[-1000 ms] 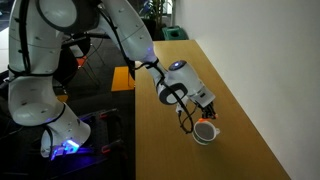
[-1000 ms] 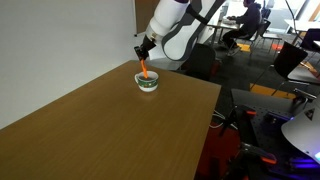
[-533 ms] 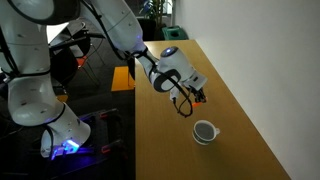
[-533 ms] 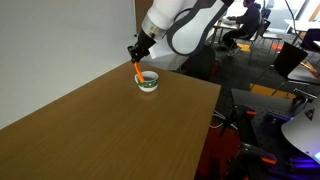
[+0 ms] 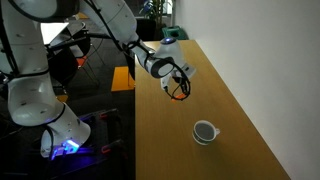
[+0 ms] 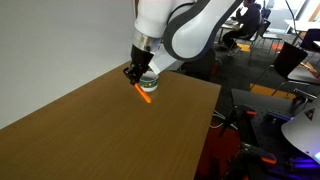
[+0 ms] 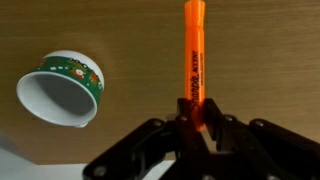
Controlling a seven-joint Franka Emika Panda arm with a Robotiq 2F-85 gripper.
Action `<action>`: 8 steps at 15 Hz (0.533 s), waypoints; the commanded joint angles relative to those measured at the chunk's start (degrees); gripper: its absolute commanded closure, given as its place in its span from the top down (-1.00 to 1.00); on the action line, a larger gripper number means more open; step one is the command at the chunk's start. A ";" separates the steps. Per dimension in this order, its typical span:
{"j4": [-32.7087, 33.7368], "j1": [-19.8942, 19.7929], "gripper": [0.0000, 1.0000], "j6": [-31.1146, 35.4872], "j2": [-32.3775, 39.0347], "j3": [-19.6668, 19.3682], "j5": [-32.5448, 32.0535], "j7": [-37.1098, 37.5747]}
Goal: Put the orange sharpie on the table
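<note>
On the left of the wrist view sits a small white round mug [image 7: 62, 88] with a green patterned band (well clear of my grip). In the middle my fingers [image 7: 180, 130] are clenched on the slim orange-red sharpie marker [image 7: 193, 55], held over the long light-brown wooden counter [image 7: 265, 60]. In an exterior view a white wall [image 6: 60, 40] runs along one long edge of the counter.

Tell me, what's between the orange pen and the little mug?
Nothing: in the wrist view only bare table separates the orange sharpie from the mug.
</note>
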 commanded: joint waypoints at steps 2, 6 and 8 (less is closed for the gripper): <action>3.67 -1.27 -0.90 -8.50 2.06 4.51 -0.56 -2.83; 7.47 -2.62 -0.90 -13.30 6.18 9.48 0.36 -6.26; 9.82 -3.52 -0.90 -13.96 9.34 11.81 0.91 -8.95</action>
